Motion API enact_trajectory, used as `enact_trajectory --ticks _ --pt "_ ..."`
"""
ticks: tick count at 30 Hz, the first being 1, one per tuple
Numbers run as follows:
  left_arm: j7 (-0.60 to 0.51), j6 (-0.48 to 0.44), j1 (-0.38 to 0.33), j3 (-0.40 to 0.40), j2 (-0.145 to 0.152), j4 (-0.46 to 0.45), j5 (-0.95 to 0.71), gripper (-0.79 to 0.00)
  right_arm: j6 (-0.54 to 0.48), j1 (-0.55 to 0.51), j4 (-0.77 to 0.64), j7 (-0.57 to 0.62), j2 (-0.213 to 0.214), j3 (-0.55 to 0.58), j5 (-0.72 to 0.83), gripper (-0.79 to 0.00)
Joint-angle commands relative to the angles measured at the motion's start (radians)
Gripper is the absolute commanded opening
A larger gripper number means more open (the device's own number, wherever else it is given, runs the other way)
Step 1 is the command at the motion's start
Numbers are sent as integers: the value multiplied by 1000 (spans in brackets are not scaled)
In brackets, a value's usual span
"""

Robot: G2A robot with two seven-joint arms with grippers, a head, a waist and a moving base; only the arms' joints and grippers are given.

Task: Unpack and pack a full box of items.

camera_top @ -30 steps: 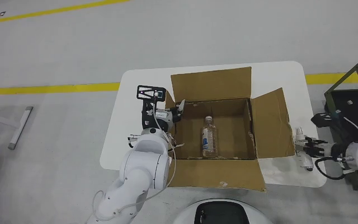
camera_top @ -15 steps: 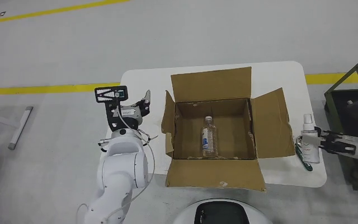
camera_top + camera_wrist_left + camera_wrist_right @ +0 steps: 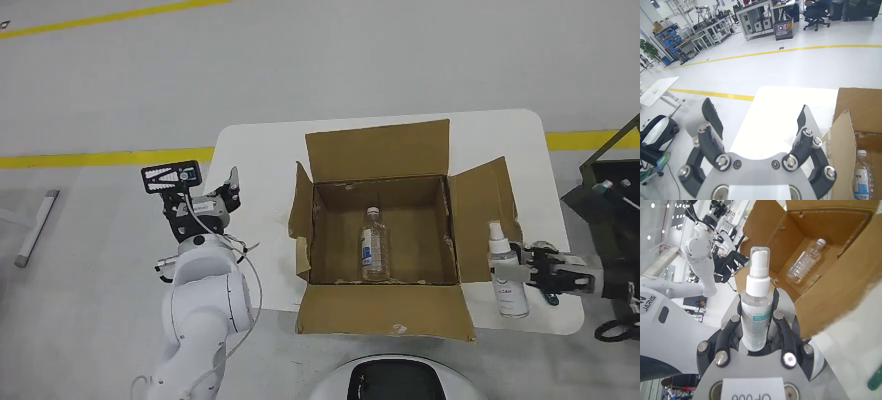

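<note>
Standing open on the white table (image 3: 260,160), the cardboard box (image 3: 375,150) has all four flaps folded outward; a clear plastic water bottle (image 3: 373,245) with a white cap lies on its side on the box floor, roughly in the middle, cap toward the box's far wall.

The right gripper (image 3: 520,272) sits just off the outer edge of the box's right flap; its fingers are closed snugly round the body of a clear spray bottle (image 3: 505,275) with a white pump head under a clear cap; from the wrist view the bottle (image 3: 756,306) fills the gap between the black fingers (image 3: 776,298), pump end pointing past the fingertips, with the box (image 3: 838,298) and the water bottle (image 3: 806,260) beyond it; whether the spray bottle touches the table I cannot tell. A slim green object (image 3: 874,381), too blurred to name, lies on the table on the side of the gripper away from the box.

The left gripper (image 3: 222,190) is well clear of the box's left flap, out by the table's left edge; its jaws are spread wide with nothing between them (image 3: 755,106); the box's torn left flap (image 3: 842,132) stands to one side of it.
</note>
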Motion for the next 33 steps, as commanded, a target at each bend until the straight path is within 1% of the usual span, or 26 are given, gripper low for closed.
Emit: enact_trajectory --ticks 1,10,11,13,16,19,21,22,24,29,33 --pt "0 0 0 0 0 0 0 0 0 0 0 1 0 5 -1 -785" --pt "0 0 0 0 0 0 0 0 0 0 -1 -8 0 5 3 -785" --pt "0 0 0 0 0 0 0 0 0 -1 -4 -28 -1 3 13 -785" --pt "0 0 0 0 0 0 0 0 -1 7 -7 -62 1 6 -18 -785" --pt "0 0 0 0 0 0 0 0 23 38 -4 -148 -1 -37 -34 -785" --pt "0 0 0 0 0 0 0 0 64 104 2 -237 -2 -128 -101 -785" --pt "0 0 0 0 0 0 0 0 92 163 15 -288 -5 -215 -150 -785" --pt "0 0 0 0 0 0 0 0 101 198 20 -309 -6 -259 -211 -785" --pt "0 0 0 0 0 0 0 0 130 260 44 -346 -12 -363 -280 -785" --pt "0 0 0 0 0 0 0 0 229 405 149 -406 -35 -589 -379 -785" --pt "0 0 0 0 0 0 0 0 274 485 211 -449 -56 -714 -429 -785"
